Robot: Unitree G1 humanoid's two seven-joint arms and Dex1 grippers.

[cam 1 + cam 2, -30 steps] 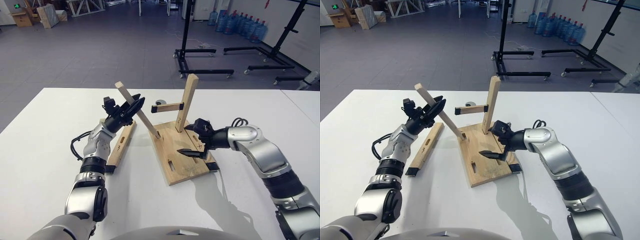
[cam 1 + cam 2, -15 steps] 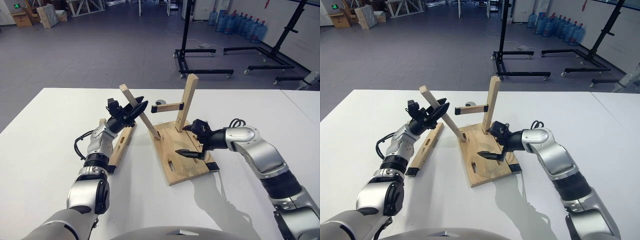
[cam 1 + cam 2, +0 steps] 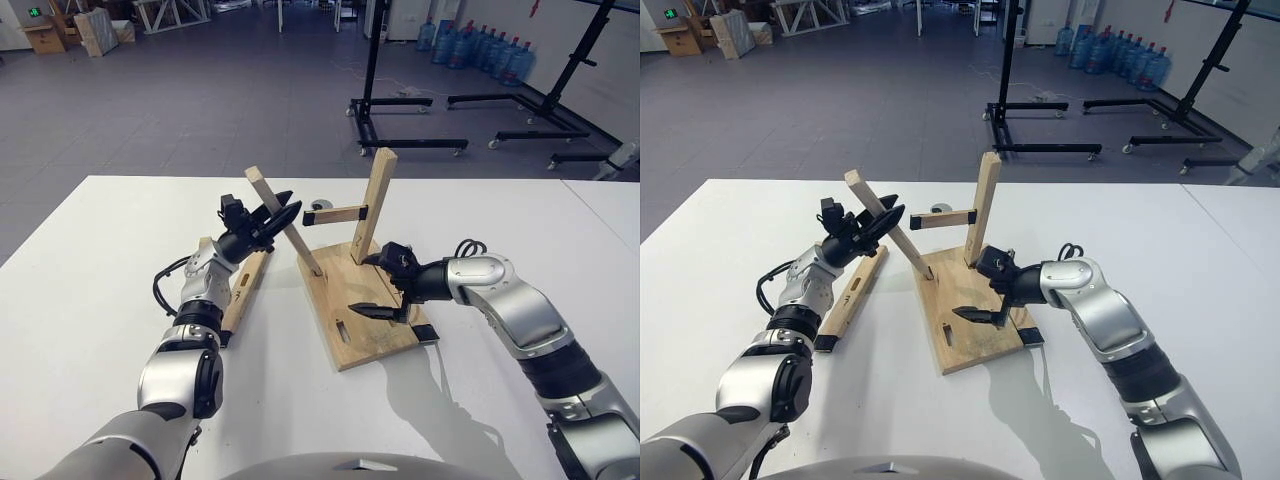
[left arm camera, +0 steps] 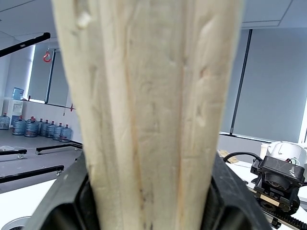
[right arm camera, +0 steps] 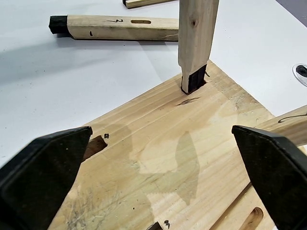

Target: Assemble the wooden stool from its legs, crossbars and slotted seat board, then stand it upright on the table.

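The slotted seat board (image 3: 372, 322) lies flat mid-table. One leg (image 3: 376, 196) stands upright in its far slot, with a crossbar (image 3: 336, 213) sticking out to the left. A second leg (image 3: 283, 220) leans steeply, its black-tipped foot (image 5: 193, 80) resting in a slot at the board's far left. My left gripper (image 3: 276, 214) is shut on that leg's upper half; the wood (image 4: 144, 115) lies close against the left wrist camera. My right gripper (image 3: 364, 285) hovers open just above the board's middle, its fingertips (image 5: 45, 167) spread wide. A third leg (image 3: 238, 289) lies flat left of the board.
A small round metal fitting (image 3: 320, 204) sits on the table behind the crossbar. A black-tipped piece (image 3: 424, 332) lies along the board's right side. Black wheeled stands (image 3: 405, 100) are on the floor beyond the table. The white tabletop (image 3: 480, 400) has free room in front and on the right.
My left gripper has shifted right and forward with the leaning leg, which now stands steeper. My right gripper has drifted slightly left over the board, staying open.
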